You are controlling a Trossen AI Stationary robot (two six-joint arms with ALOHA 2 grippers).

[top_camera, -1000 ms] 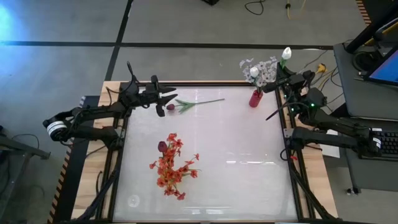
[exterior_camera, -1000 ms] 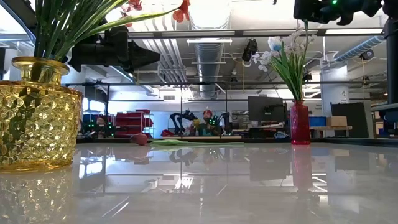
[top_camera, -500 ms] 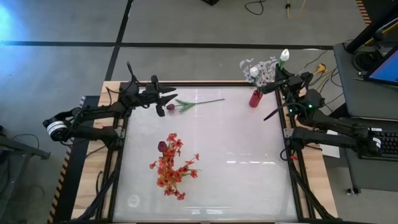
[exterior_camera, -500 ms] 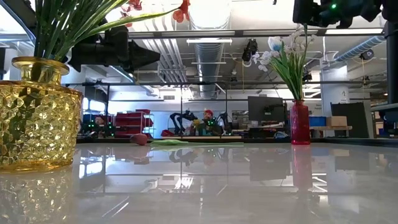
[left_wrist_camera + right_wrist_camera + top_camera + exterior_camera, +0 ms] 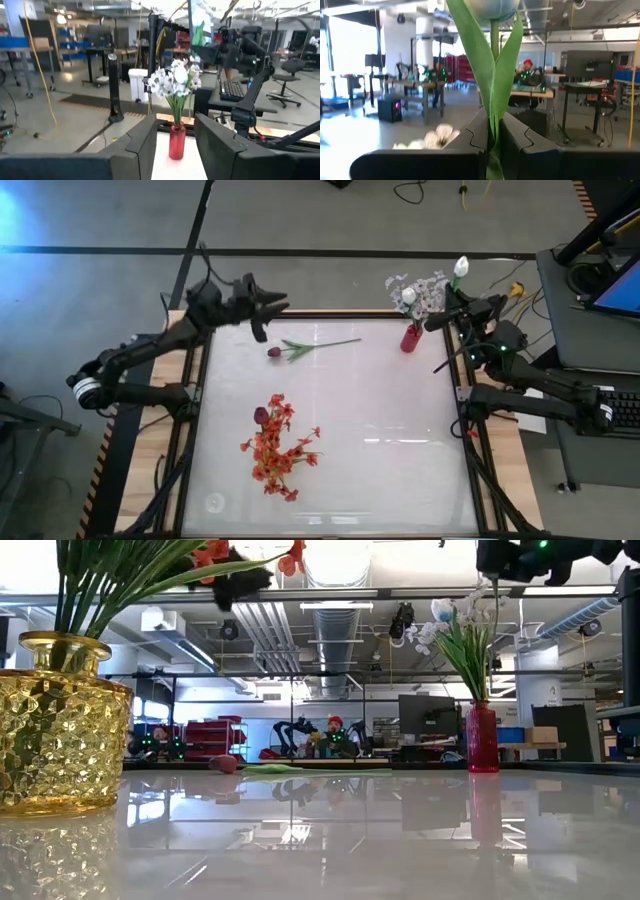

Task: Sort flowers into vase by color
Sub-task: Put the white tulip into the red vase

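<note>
Glossy white bench [image 5: 380,470] is carrying a maroon tulip [image 5: 274,352] at upper left. Right pincer [image 5: 447,308] is pinching a white tulip [image 5: 461,267] above the red vase [image 5: 410,338]. Left pincer [image 5: 262,308] is hovering empty, partly spread.

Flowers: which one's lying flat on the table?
The maroon tulip by the left gripper; the other flowers stand in vases, bar the white tulip in the right gripper.

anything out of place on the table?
One maroon tulip lies flat near the table's far edge, outside any vase. The right gripper holds a white tulip beside the red vase. The left gripper is empty.
</note>
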